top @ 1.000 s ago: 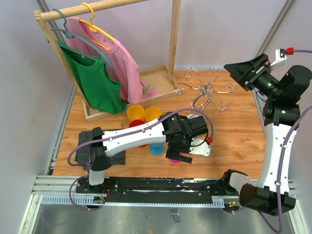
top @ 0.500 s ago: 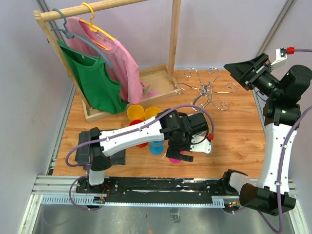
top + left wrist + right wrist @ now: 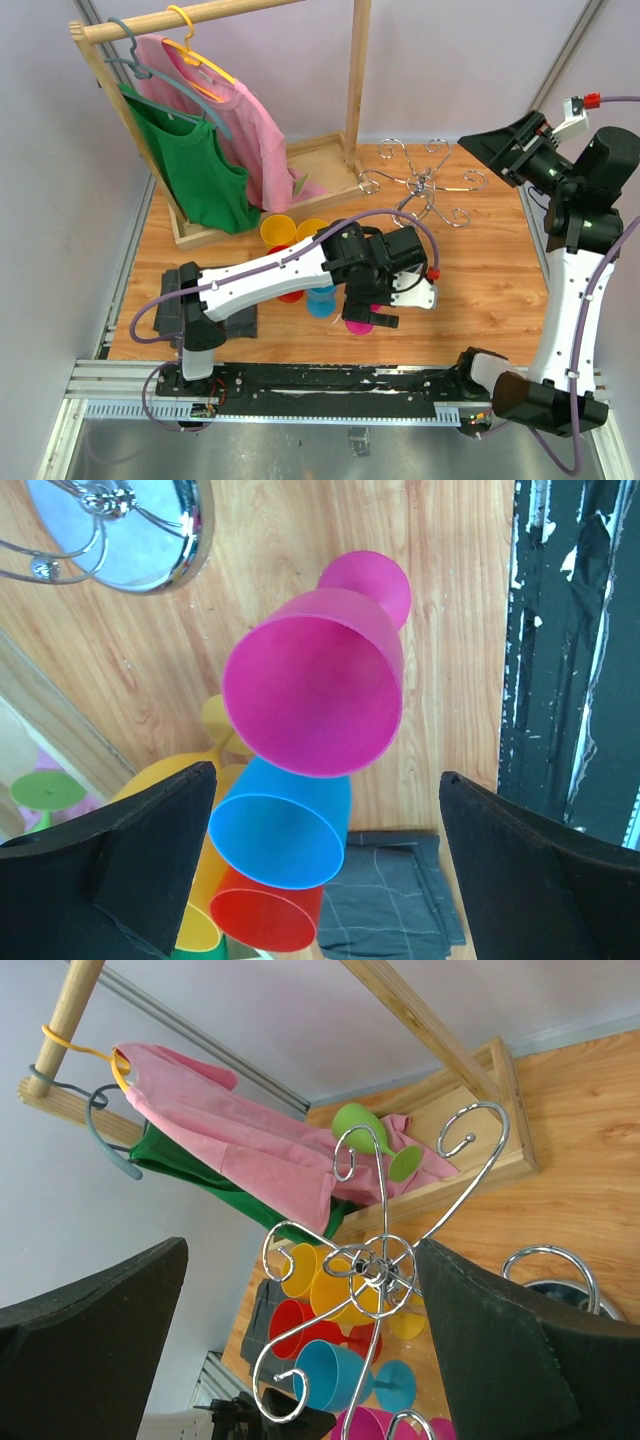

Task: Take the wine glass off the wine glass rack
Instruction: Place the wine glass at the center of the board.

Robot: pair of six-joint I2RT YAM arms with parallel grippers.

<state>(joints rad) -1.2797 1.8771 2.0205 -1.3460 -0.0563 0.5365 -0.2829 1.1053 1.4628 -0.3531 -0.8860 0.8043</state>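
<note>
The chrome wine glass rack (image 3: 425, 185) stands at the back right of the table; the hooks I can see are bare. Its hub (image 3: 380, 1265) fills the right wrist view, and its mirrored base (image 3: 130, 540) shows in the left wrist view. A pink wine glass (image 3: 355, 323) stands on the table by the front edge. My left gripper (image 3: 372, 315) hovers over it, open and empty, with the glass (image 3: 315, 695) below between the fingers. My right gripper (image 3: 482, 147) is open and empty, raised to the right of the rack and pointed at it. A green glass (image 3: 365, 1135) stands by the wooden frame.
Blue (image 3: 320, 303), red (image 3: 282, 254) and yellow (image 3: 278, 230) glasses stand in a cluster left of the pink one. A dark folded cloth (image 3: 390, 900) lies near the left arm's base. A wooden clothes rack (image 3: 355, 80) with pink and green shirts fills the back left.
My left wrist has drawn a little up and back from the pink glass, which stays on the table. The right arm has barely moved.
</note>
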